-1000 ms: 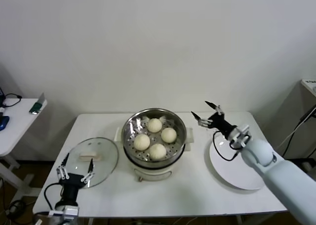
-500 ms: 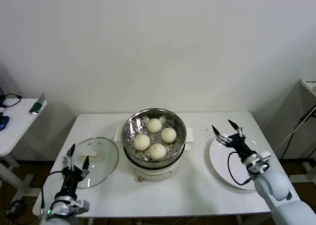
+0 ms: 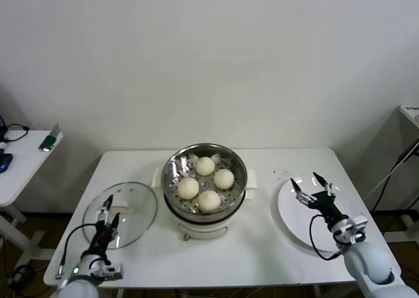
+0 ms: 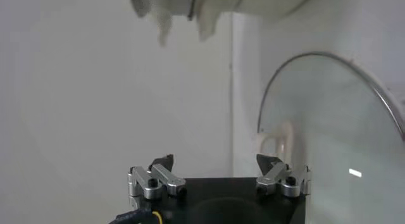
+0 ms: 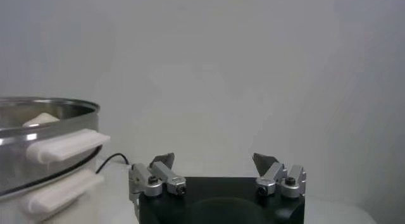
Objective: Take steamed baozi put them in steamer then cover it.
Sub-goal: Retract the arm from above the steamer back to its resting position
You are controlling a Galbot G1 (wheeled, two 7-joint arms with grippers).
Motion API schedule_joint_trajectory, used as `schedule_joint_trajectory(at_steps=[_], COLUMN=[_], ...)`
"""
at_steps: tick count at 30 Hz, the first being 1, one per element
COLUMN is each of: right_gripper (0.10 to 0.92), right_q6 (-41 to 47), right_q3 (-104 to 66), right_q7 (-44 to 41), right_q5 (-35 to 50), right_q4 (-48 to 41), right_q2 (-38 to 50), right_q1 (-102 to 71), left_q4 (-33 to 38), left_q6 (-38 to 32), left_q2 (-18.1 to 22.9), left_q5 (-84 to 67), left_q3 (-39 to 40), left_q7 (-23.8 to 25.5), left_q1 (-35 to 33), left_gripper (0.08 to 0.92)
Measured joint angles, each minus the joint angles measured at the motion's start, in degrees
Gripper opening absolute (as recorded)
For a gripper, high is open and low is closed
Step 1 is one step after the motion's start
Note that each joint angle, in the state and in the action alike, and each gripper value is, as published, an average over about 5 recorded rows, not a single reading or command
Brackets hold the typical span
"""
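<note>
Steel steamer [image 3: 205, 180] sits mid-table on its white base, uncovered, with all four steamed baozi [image 3: 205, 183] on the perforated tray inside. Since a second ago our right gripper [image 3: 310, 187] has pulled back from beside the steamer's rim and dropped toward us; it now hangs over the white plate [image 3: 292, 221], fingers spread, holding nothing. Plate looks bare apart from the gripper above it. Our left gripper [image 3: 109, 211] has crept forward from the table's near edge and now sits over the near rim of the cover [image 3: 120, 213], fingers also spread, nothing pinched. Cover lies flat on the table [image 3: 262, 259] left of the steamer, same spot as before, cream handle up. The left fingers don't touch the glass. Left wrist view shows the cover's metal rim [image 4: 329, 111] just ahead of the open fingers [image 4: 155, 178].
</note>
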State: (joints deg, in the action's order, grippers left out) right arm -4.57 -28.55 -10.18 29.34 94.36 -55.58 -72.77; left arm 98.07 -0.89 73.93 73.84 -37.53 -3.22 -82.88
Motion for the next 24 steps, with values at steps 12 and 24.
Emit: schedule_joint_trajectory(at_steps=[12, 24], right_gripper=[0.823, 0.823], right_q6=[-0.2, -0.2], right_q3=[-0.6, 0.4], right_q7=[0.0, 0.0], right_q5=[-1.3, -2.2], right_q4=[-0.9, -1.7], right_q2=[-0.5, -1.0], right_q1=[-0.8, -0.4], left_q4=[-8.9, -15.6], left_q6=[-0.9, 0.4], left_q2=[0.8, 0.6], left_q5=[4.2, 5.1], left_q3=[0.5, 1.2], left_q7=[-2.7, -6.4], left_q1=[6.6, 11.5], left_gripper=[0.823, 0.823])
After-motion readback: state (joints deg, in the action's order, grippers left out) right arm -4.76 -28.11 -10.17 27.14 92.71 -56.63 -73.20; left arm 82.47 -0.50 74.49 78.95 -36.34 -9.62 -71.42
